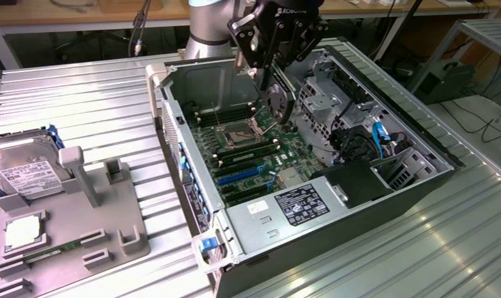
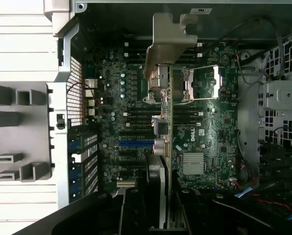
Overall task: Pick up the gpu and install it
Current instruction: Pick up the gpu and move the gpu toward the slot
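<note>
Green gpu [image 2: 169, 117] edge-on, gripper [image 1: 271, 69] clamping it

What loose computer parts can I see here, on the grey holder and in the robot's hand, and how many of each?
hard drive: 1
cpu chip: 1
memory stick, by the look of it: 1
gpu, gripped in the hand: 1
Total: 4

gpu [image 1: 277, 104] over motherboard [image 1: 293, 152], inside case [image 1: 172, 124], tray [image 1: 109, 214] beside case
</note>
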Robot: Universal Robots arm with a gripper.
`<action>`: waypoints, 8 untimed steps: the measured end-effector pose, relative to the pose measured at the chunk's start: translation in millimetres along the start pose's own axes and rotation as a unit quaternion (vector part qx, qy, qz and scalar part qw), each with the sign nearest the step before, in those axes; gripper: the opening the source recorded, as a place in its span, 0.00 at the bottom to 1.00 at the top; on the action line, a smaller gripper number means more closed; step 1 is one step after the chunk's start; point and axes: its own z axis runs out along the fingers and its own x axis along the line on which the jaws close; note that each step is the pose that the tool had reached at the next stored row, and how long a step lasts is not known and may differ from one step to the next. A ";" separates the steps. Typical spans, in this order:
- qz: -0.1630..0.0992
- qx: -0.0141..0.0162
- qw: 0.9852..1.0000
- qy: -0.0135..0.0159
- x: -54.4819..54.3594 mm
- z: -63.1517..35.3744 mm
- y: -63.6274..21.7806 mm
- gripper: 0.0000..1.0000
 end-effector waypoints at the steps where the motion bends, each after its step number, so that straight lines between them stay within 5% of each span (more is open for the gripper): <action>1: 0.000 0.000 1.000 0.000 -1.6 0.0 0.0 0.28; 8: 0.000 0.000 1.000 0.000 -14.7 0.2 0.1 0.28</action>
